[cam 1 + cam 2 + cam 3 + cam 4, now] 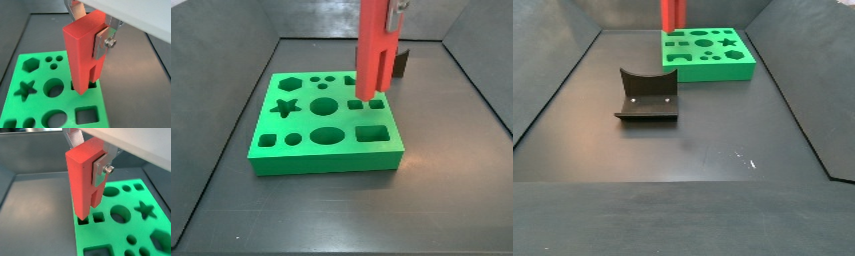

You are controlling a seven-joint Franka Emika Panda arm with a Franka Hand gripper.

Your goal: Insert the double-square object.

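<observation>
My gripper point(91, 29) is shut on the double-square object point(83, 50), a tall red forked peg, and holds it upright by its upper bar. One silver finger point(101, 43) presses its side; it also shows in a wrist view point(100, 171). The peg point(83, 183) stands over the flat green block point(130, 235). Its two leg tips are above the pair of small square holes point(99, 218) near the block's edge. They are not in the holes yet. In both side views the peg point(373, 50) point(672, 14) hangs above the green block point(325, 150) point(708, 62).
The green block point(33, 107) has other holes: star, hexagon, circles, ovals and a larger square point(86, 116). The dark fixture point(647, 97) stands on the floor apart from the block, and shows behind the peg in a side view point(402, 64). Grey bin walls surround the floor.
</observation>
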